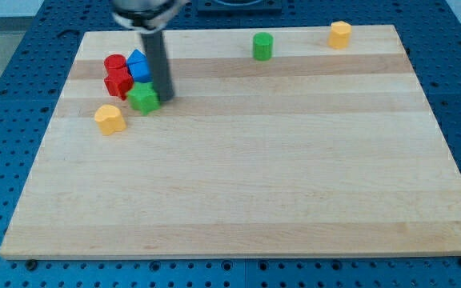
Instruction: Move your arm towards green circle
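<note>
You are looking at a pale wooden board (238,184) lying on a blue perforated table (22,48). Take the green circle (262,46) as your landmark: it is sitting near the board's top edge, a little to the view's right of centre, standing alone.

My tip (166,98) is resting well to the view's left of the green circle and lower down. The rod is carrying nothing and has nothing to clamp with; its end is sitting just beside a green star-like block (143,98), at that block's right side, and whether the two are touching is not clear.

That green star-like block is crowding into a cluster far left of the green circle: a red cylinder (115,64), a second red block (119,82) of unclear shape beneath it, and a blue block (138,64) partly hidden behind the rod.

A yellow block (110,118) is lying lower-left of the cluster, apart from it. Another yellow block (340,34) is sitting to the view's right of the green circle, slightly higher, near the board's top corner.
</note>
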`<state>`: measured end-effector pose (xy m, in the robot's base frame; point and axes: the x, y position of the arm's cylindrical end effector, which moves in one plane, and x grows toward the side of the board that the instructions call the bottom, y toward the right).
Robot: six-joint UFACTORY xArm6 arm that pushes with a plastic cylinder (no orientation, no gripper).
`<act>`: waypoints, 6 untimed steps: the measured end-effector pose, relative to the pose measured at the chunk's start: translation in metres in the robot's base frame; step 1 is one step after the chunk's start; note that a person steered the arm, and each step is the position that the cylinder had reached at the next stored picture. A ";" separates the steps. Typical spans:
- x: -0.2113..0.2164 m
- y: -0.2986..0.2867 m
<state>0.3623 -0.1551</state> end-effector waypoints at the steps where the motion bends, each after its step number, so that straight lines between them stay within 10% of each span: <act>1: 0.000 -0.022; 6: -0.105 0.248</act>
